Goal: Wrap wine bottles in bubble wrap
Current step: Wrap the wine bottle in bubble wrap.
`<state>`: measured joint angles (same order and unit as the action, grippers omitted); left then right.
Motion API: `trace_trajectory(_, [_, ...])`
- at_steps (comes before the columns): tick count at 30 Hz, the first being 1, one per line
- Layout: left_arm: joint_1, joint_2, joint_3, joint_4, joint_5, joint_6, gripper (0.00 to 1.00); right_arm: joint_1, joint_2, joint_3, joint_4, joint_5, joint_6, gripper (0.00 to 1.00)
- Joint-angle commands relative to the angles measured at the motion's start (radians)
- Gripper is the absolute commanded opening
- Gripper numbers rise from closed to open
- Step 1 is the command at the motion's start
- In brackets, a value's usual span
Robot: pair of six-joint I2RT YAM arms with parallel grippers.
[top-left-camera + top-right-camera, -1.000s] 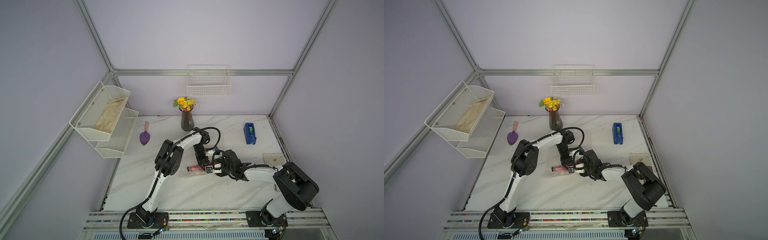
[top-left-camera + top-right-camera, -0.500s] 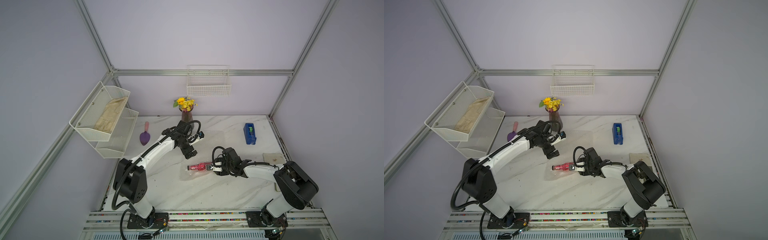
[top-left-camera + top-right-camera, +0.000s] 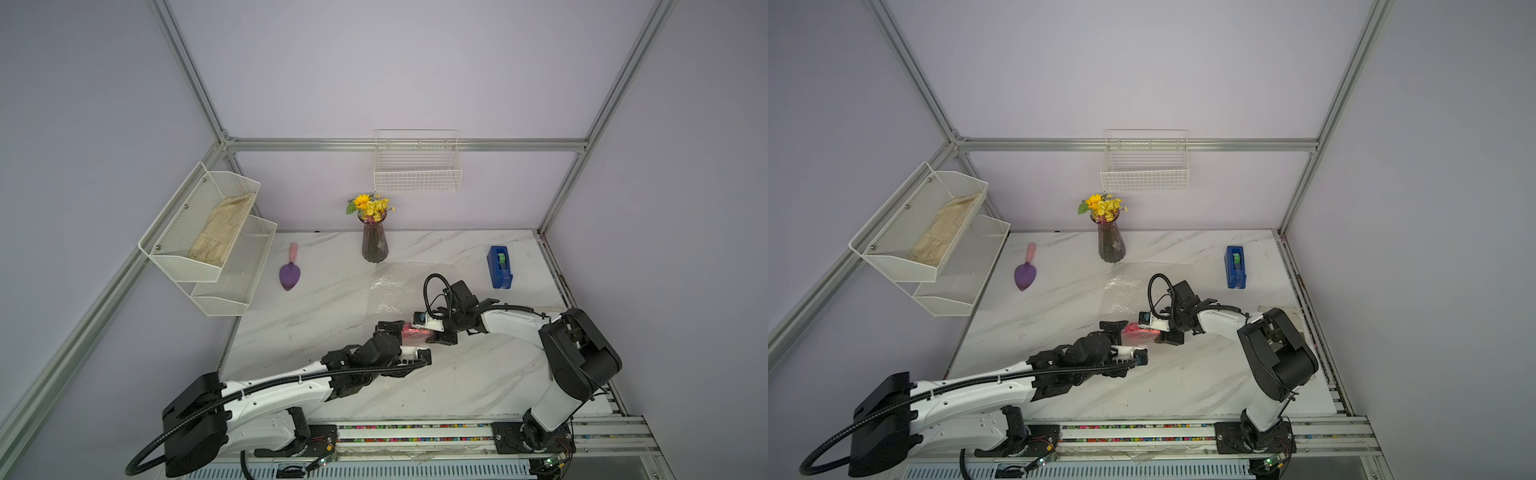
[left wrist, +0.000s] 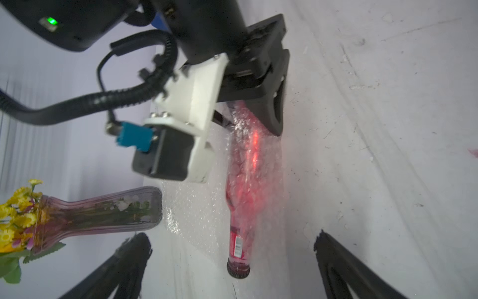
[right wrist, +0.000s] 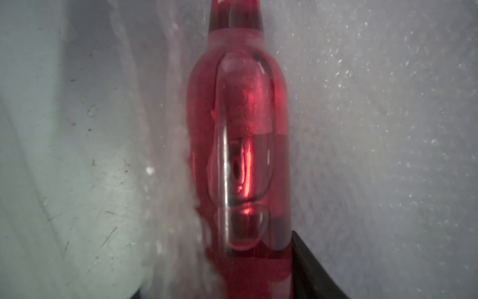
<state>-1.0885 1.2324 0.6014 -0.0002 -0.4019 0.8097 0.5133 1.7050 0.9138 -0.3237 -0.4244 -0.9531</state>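
There is one small clear glass bottle of pink-red liquid (image 3: pixel 411 332) and one large sheet of clear bubbled plastic film (image 3: pixel 397 286). At the far side stands one dark ribbed vase of yellow flowers (image 3: pixel 374 245), with one purple trowel with a pink handle (image 3: pixel 289 274) to its left and one blue tape dispenser (image 3: pixel 500 268) to its right. One white wire basket (image 3: pixel 417 178) hangs far above. At the left are two white mesh trays, an upper tray (image 3: pixel 183 216) and a lower tray (image 3: pixel 232 286), with one beige cloth (image 3: pixel 222 230) in the upper one. There are two white-and-black robot arms, a left arm (image 3: pixel 282 390) and a right arm (image 3: pixel 511 322). At the right edge there is perhaps one flat beige piece (image 3: pixel 1281 311), which is mostly hidden.
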Motion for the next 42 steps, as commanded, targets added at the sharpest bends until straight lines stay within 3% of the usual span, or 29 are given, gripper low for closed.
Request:
trace_trajectory(1, [-0.039, 0.165, -0.054, 0.376, -0.195, 0.117, 1.00, -0.004, 0.058, -0.008, -0.221, -0.081, 0.040, 0.15])
trace_trajectory(6, [-0.024, 0.461, -0.076, 0.840, -0.270, 0.305, 1.00, -0.015, 0.055, 0.006, -0.251, -0.109, 0.036, 0.15])
trace_trajectory(9, [0.008, 0.548, -0.031, 0.849, -0.255, 0.313, 1.00, -0.018, 0.052, 0.016, -0.264, -0.118, 0.024, 0.15])
trace_trajectory(11, [0.034, 0.555, -0.014, 0.794, -0.223, 0.284, 1.00, -0.019, 0.050, 0.017, -0.269, -0.114, 0.017, 0.15])
trace_trajectory(14, [0.078, 0.522, 0.027, 0.577, -0.143, 0.204, 0.99, -0.025, 0.044, 0.017, -0.269, -0.115, 0.010, 0.16])
trace_trajectory(17, [0.114, 0.482, 0.067, 0.331, -0.021, 0.130, 0.87, -0.033, 0.038, 0.017, -0.263, -0.130, 0.004, 0.17])
trace_trajectory(21, [0.142, 0.493, 0.125, 0.145, 0.109, 0.089, 0.73, -0.036, 0.034, 0.016, -0.262, -0.134, -0.013, 0.18])
trace_trajectory(27, [0.151, 0.581, 0.231, -0.004, 0.170, 0.045, 0.65, -0.035, 0.027, 0.007, -0.258, -0.134, -0.028, 0.22])
trace_trajectory(30, [0.154, 0.603, 0.252, -0.027, 0.182, 0.042, 0.57, -0.038, 0.020, 0.011, -0.248, -0.138, -0.022, 0.30])
trace_trajectory(32, [0.156, 0.609, 0.262, -0.060, 0.192, 0.036, 0.50, -0.049, 0.016, 0.021, -0.228, -0.139, 0.033, 0.40])
trace_trajectory(39, [0.180, 0.588, 0.301, -0.231, 0.290, -0.027, 0.38, -0.100, -0.121, -0.013, -0.026, -0.162, 0.246, 0.97])
trace_trajectory(42, [0.192, 0.591, 0.356, -0.342, 0.340, -0.059, 0.36, -0.132, -0.252, -0.053, 0.070, -0.141, 0.303, 0.97])
